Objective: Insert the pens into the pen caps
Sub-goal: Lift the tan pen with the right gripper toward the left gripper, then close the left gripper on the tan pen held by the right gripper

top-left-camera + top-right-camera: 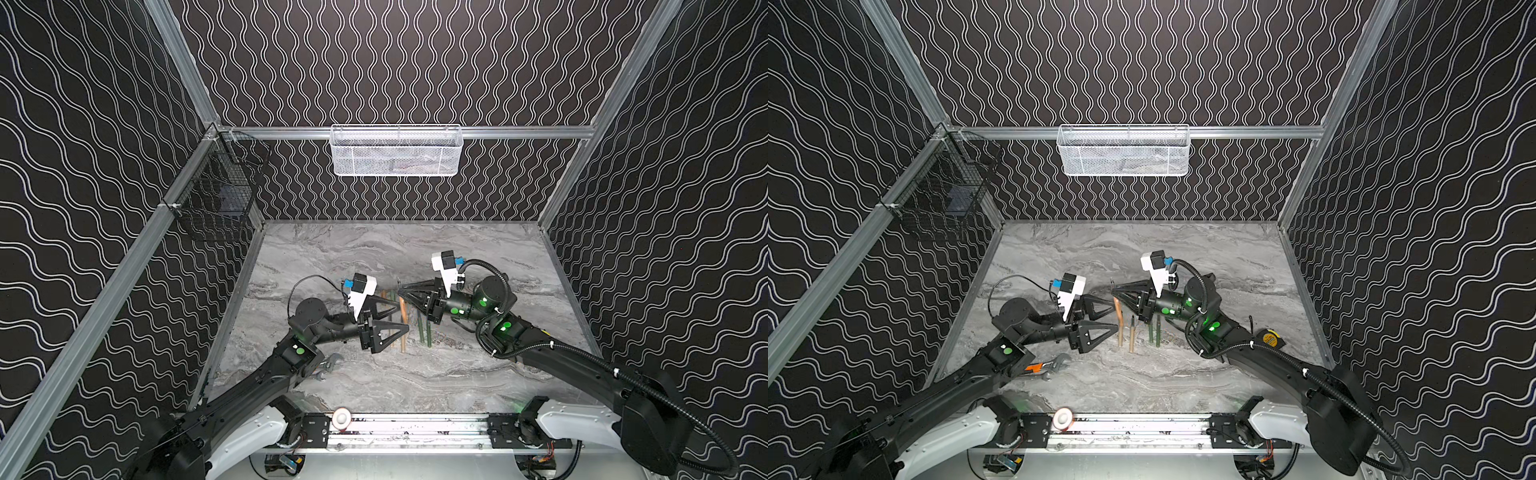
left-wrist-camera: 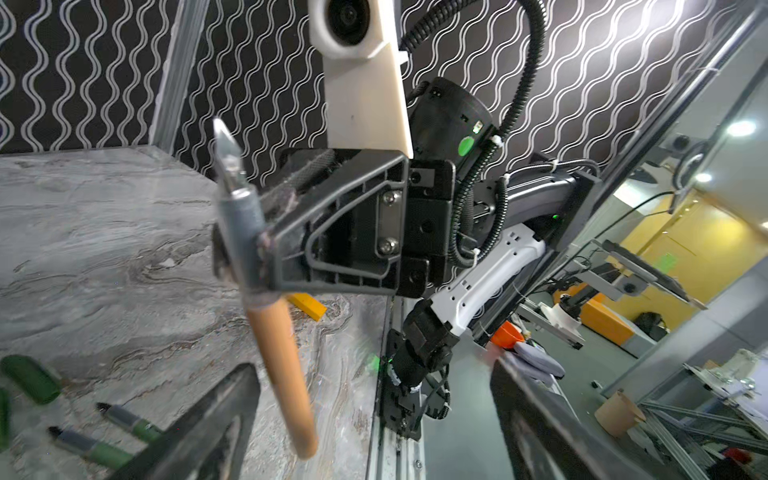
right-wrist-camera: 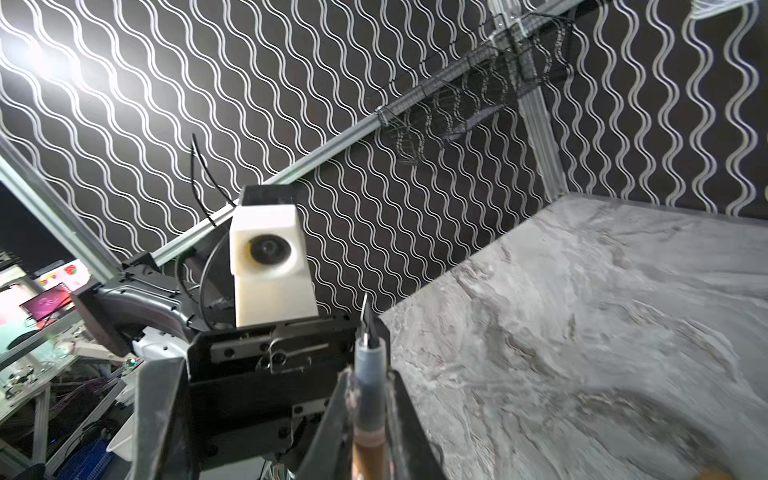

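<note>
The tan pen hangs in the air over the middle of the table. It is pinched at its grey neck by the right gripper, whose jaws are clamped on it with the pointed tip sticking out past them. The pen's plain tail runs between the wide-spread jaws of the left gripper, which touch nothing and carry no cap. Two more tan pens and two green pens lie side by side on the table close by, with a green cap near them. The grip sits far toward one end, so a nudge from a left jaw could swing the pen or work it loose. If the left closes on the tail while the right holds fast, the two could twist it between them. The grey marbled table also bears a wrench and a yellow block. Black wavy-lined walls enclose it, with a white mesh basket and a black wire basket hung on the rails.
</note>
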Motion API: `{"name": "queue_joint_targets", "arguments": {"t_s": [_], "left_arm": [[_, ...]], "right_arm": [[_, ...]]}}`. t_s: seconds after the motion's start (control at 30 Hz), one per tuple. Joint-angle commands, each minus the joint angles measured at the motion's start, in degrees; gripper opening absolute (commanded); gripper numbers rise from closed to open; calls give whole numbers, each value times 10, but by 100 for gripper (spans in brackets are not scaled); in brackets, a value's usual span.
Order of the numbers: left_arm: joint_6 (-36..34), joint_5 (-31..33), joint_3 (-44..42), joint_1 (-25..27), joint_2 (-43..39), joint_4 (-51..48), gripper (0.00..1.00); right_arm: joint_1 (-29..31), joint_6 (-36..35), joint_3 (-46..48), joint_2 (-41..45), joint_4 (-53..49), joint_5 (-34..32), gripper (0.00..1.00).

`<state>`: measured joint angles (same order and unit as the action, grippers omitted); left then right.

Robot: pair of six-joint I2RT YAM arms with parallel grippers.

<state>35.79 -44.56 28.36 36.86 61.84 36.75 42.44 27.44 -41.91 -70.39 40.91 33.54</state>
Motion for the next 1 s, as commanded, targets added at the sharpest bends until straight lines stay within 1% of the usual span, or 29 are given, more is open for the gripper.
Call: {"name": "queue_joint_targets", "arguments": {"t_s": [0.0,0.07,0.2,0.33,0.53,0.6,0.77,0.97], "left_arm": [[-9,-6,1,5,-10,22,84],[-18,2,0,5,-18,5,80],[-17,3,-1,6,-19,10,69],[-17,4,0,6,-15,13,69],[-33,25,-1,6,-32,-12,71],[-34,27,0,6,-35,-14,70],[-44,39,-1,5,-51,-29,49],[-55,52,-2,5,-69,-49,36]], "right_arm": [[5,19,-10,-12,68,9,16],[8,28,-15,-19,80,16,16],[16,39,-22,-25,92,22,16],[24,46,-22,-28,102,28,16],[33,59,-20,-31,115,32,16],[35,60,-18,-33,119,29,16],[36,73,-12,-38,135,35,16],[38,77,-7,-34,138,36,16]]}}
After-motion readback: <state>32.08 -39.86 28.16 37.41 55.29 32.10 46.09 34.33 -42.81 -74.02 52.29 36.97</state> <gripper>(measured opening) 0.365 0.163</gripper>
